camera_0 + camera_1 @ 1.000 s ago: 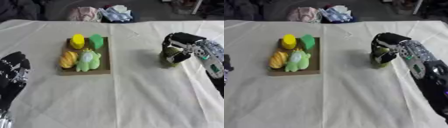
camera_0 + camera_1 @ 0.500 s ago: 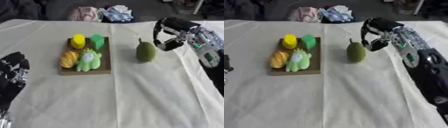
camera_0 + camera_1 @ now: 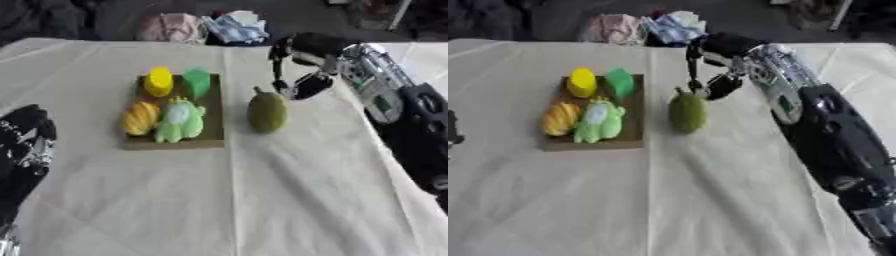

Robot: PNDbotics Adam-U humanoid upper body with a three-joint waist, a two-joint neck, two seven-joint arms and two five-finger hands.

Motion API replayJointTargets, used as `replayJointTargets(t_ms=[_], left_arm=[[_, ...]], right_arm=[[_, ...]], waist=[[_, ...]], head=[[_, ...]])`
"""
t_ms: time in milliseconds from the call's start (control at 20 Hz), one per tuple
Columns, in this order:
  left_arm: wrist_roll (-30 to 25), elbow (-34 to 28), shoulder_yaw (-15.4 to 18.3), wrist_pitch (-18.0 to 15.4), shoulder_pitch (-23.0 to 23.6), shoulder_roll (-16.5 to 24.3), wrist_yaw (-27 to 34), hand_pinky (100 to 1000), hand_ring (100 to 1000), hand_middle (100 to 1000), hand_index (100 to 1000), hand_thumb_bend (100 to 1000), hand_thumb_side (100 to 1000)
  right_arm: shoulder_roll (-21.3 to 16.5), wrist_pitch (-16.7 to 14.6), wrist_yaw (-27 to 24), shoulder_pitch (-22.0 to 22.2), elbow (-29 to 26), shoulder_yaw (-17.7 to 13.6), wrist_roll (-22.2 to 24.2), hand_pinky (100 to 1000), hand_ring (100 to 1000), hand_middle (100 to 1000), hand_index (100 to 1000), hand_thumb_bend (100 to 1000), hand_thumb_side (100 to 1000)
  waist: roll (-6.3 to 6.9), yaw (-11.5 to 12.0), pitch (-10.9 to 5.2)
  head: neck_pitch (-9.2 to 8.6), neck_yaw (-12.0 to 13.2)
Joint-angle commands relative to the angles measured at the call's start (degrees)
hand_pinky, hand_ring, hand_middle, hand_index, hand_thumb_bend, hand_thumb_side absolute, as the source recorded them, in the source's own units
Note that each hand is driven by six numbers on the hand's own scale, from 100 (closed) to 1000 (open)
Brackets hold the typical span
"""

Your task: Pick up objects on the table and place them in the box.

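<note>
A dark green pear-shaped fruit (image 3: 267, 112) stands upright on the cloth, just right of the brown box (image 3: 214, 127). The box holds a yellow piece (image 3: 158, 81), a green piece (image 3: 196, 81), an orange piece (image 3: 140, 118) and a pale green toy (image 3: 178, 120). My right hand (image 3: 302, 65) hangs above and to the right of the fruit, fingers curled downward with nothing between them; its fingertips (image 3: 282, 87) are close to the fruit's stem, and I cannot tell if they touch. My left hand (image 3: 26, 145) rests open at the lower left edge.
A cream cloth (image 3: 262, 200) covers the table. Bundled pink and blue fabrics (image 3: 206, 27) lie past the far edge. My right forearm (image 3: 815, 115) stretches along the right side down to the lower corner.
The fruit has travelled left from the right side of the table to beside the box. My right hand moved left with it and now stands off its top. The left hand stayed put.
</note>
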Motion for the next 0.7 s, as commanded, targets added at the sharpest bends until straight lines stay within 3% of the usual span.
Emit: replayJointTargets(t_ms=[50, 350, 700], left_arm=[[-0.1, -0.7, 0.1, -0.2, -0.5, 0.8, 0.3, 719, 835, 728, 811, 242, 409], [-0.2, -0.7, 0.0, -0.2, -0.4, 0.7, 0.3, 719, 836, 728, 811, 242, 409], [-0.3, -0.7, -0.1, -0.2, -0.4, 0.7, 0.3, 720, 837, 729, 811, 239, 411]], right_arm=[[-0.5, -0.2, 1.5, -0.7, 2.9, -0.8, 2.8, 840, 853, 848, 963, 256, 621], [0.3, -1.9, -2.0, -0.4, 5.0, -0.2, 6.2, 834, 849, 839, 952, 229, 671], [1.7, -2.5, -6.5, -0.5, 2.8, 1.2, 6.9, 820, 832, 810, 888, 170, 624]], waist=[[-0.29, -0.1, -1.71], [-0.04, -0.3, -1.6], [0.07, -0.5, -1.58]], head=[[-0.58, 0.0], [-0.43, -0.2], [-0.29, -0.3]])
